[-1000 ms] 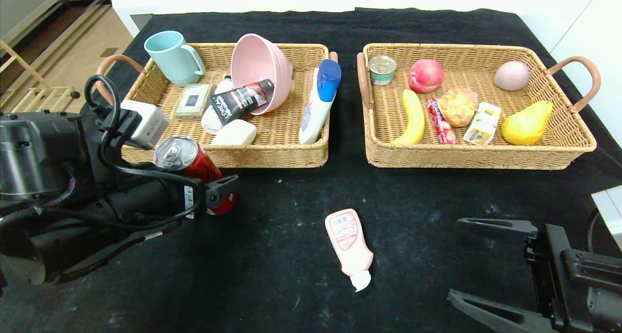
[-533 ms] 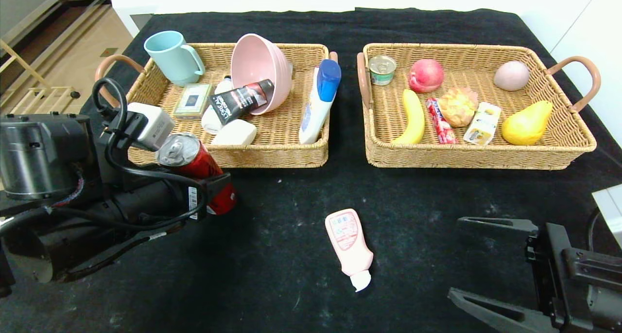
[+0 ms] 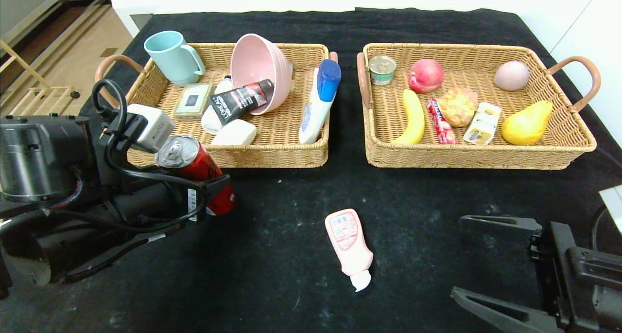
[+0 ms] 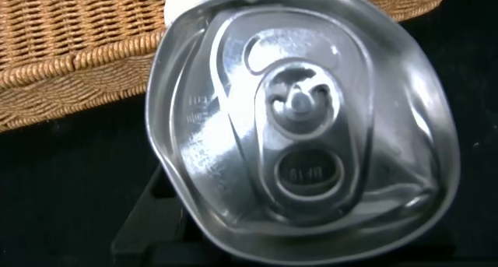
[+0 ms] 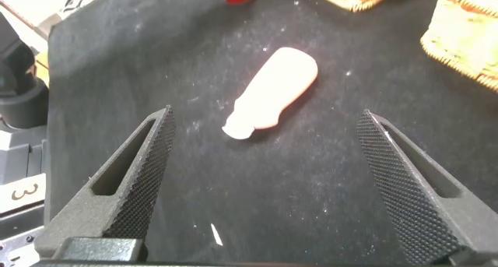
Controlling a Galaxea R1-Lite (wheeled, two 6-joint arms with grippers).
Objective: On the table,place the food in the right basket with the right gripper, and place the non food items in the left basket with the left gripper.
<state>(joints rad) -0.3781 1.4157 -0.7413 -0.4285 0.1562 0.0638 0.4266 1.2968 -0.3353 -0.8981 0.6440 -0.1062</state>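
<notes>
- The red drink can (image 3: 197, 172) stood tilted on the table (image 3: 291, 197), just before the left basket (image 3: 272, 153) and its front rim.
- The left tool (image 3: 214, 192) was pinching that can, its rim dented, the arm reaching in low.
- Bare cloth surrounded the pink squeeze bottle (image 3: 351, 245).
- The right tool (image 3: 486, 265) hovered spread wide near that bottle, well before the right basket (image 3: 466, 155).
</notes>
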